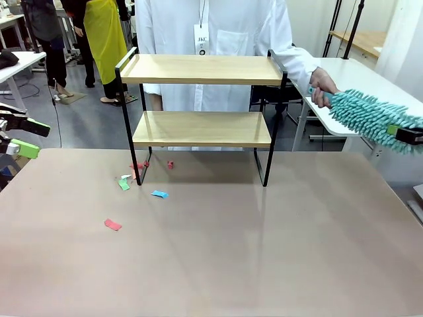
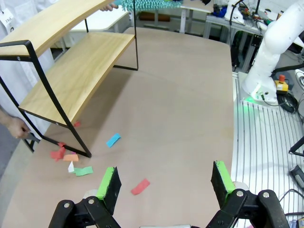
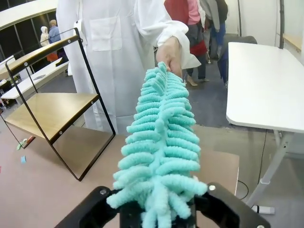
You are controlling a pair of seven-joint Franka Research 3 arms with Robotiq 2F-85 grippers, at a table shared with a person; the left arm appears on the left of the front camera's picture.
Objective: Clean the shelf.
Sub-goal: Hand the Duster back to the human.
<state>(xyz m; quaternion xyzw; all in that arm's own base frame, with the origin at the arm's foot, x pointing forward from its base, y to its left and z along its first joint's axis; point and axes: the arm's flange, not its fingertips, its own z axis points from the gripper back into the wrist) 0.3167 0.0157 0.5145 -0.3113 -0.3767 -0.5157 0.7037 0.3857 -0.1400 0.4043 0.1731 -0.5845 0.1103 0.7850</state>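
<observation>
The shelf (image 1: 201, 69) stands at the table's far middle, its two wooden boards bare; it also shows as the shelf (image 2: 71, 76) and the shelf (image 3: 52, 109). A teal fluffy duster (image 1: 370, 119) lies between the fingers of my right gripper (image 1: 403, 132) at the right edge. Its strands hide the jaws, and the duster (image 3: 159, 142) rises from them. The person's hand (image 1: 322, 86) grips its far end, seen closer as the hand (image 3: 170, 52). My left gripper (image 2: 164, 183) hangs open and empty over the table's left side, well short of the shelf.
Several paper scraps lie around the shelf's left foot: a red one (image 1: 112, 224), a blue one (image 1: 159, 194), a green one (image 1: 124, 183). A white side table (image 1: 360, 72) stands at the right. The person in a white coat (image 1: 211, 26) stands behind the shelf.
</observation>
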